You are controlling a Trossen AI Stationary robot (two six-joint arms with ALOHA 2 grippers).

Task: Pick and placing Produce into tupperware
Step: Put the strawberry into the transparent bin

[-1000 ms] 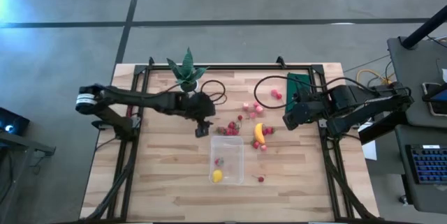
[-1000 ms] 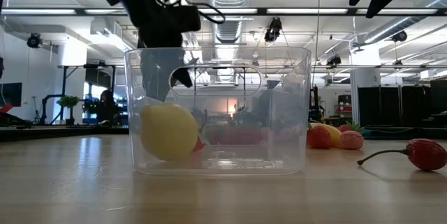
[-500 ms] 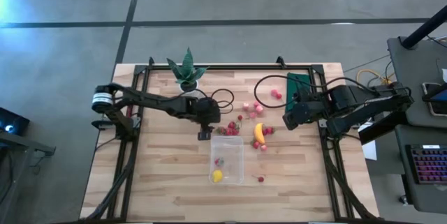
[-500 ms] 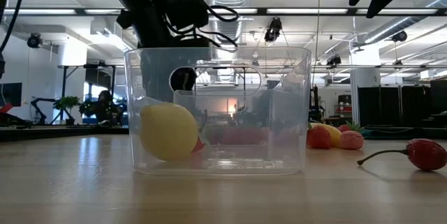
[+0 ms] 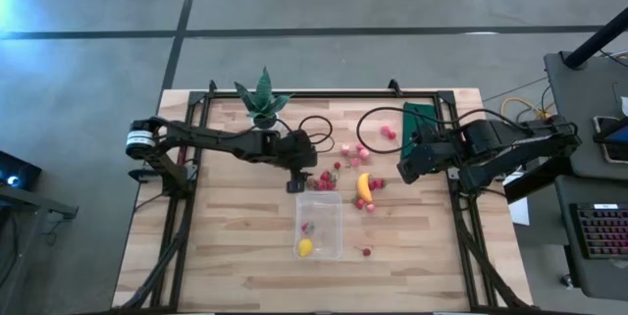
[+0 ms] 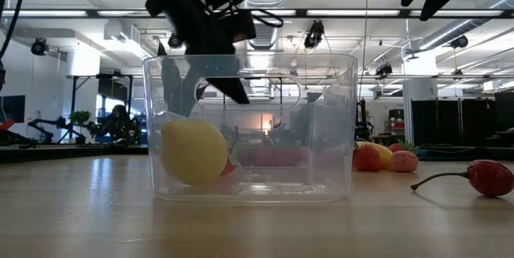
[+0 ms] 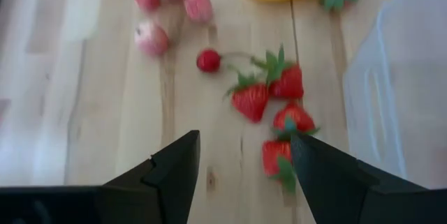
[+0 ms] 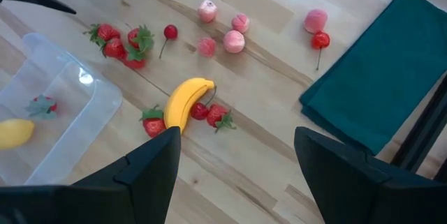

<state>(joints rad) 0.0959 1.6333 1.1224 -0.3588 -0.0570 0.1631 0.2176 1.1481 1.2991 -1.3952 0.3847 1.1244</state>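
High view: the wooden table (image 5: pixel 235 246) carries a spiky green plant (image 5: pixel 261 100) in a white pot near its far edge toward the left, and a flat dark green cloth (image 5: pixel 420 119) at its far right, with dark cables looped on the wood between them. The clear tupperware (image 5: pixel 320 224) sits near the middle of the table toward the near edge, holding a yellow lemon (image 5: pixel 305 247) and one strawberry (image 5: pixel 308 227). Beyond its far rim lies a cluster of strawberries (image 5: pixel 325 179), then a cherry (image 7: pixel 207 60) and pink pieces (image 5: pixel 355 150) farther toward the far edge; the banana (image 5: pixel 364 186) lies just right of the tub's far corner with red pieces touching it, and another red piece (image 5: pixel 366 251) rests near the near edge, right of the tub. The left arm stretches from the table's left edge across to the middle, its left gripper (image 5: pixel 294 184) pointing down just beside the tub's far left corner, fingers spread with nothing between them, the strawberry cluster right in front of it. In the low view this gripper hangs behind the tub's wall. The right gripper (image 5: pixel 404 171) waits raised over the right side of the table, near the cloth, its fingers (image 8: pixel 147 172) wide apart and empty.
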